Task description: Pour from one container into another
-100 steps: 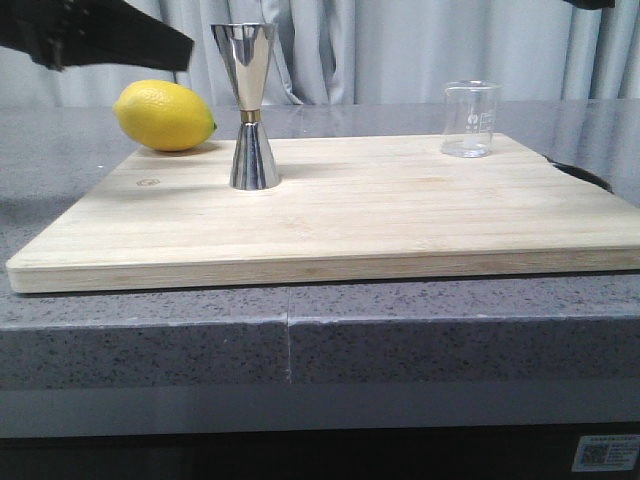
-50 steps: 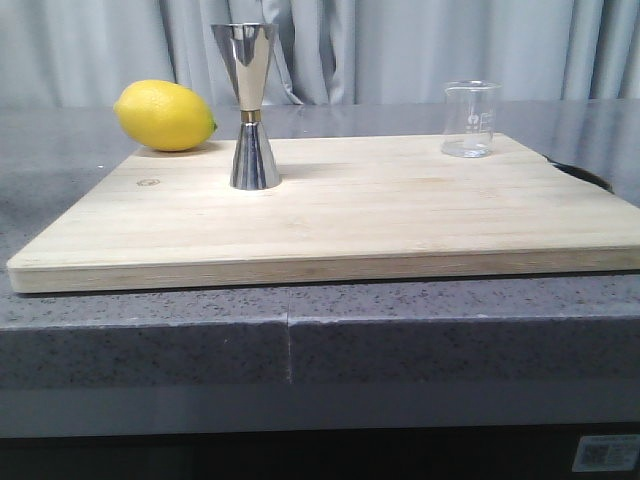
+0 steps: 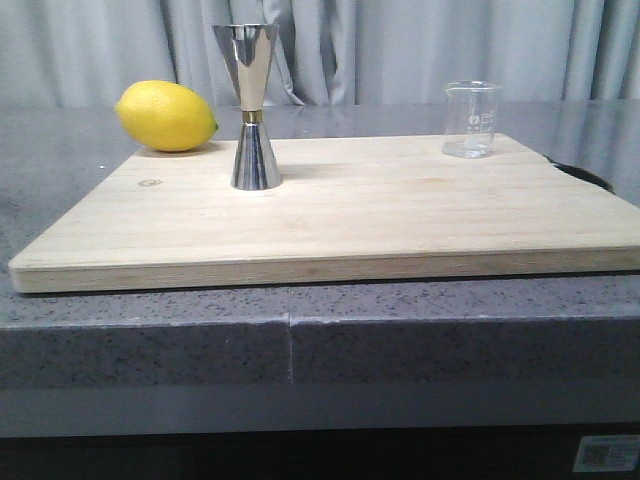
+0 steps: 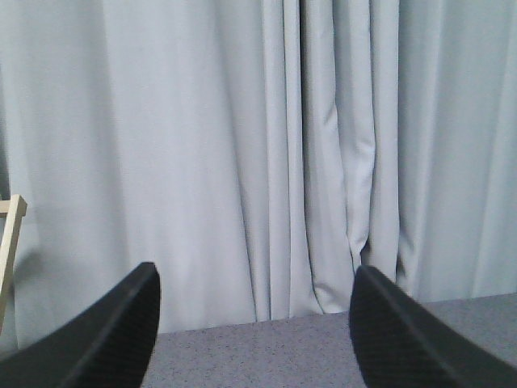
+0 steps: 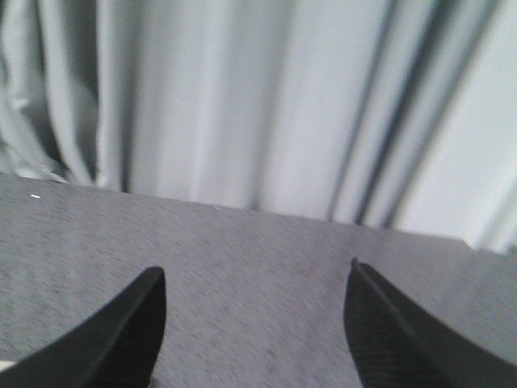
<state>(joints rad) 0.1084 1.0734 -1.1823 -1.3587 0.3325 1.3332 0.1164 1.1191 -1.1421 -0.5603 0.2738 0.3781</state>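
A small clear glass beaker [image 3: 471,119] with white marks stands upright at the far right of the wooden board [image 3: 400,215]. The tall steel jigger [image 3: 254,107], with a gold band at its waist, stands upright on the board's left part. Neither arm shows in the front view. In the left wrist view my left gripper [image 4: 254,279] is open, with only curtain and grey counter between its fingers. In the right wrist view my right gripper [image 5: 254,279] is open too, over bare grey counter. Neither wrist view shows the beaker or the jigger.
A yellow lemon [image 3: 166,116] lies on the board's far left corner. Pale curtains [image 3: 400,50] hang behind the counter. A dark hole [image 3: 583,175] sits in the counter at the board's right edge. A light wooden piece [image 4: 10,242] shows in the left wrist view.
A dark arm that crossed the upper left of the front view one second ago has left the view, as has a dark bit at the top right. Beaker, jigger and lemon have kept their places.
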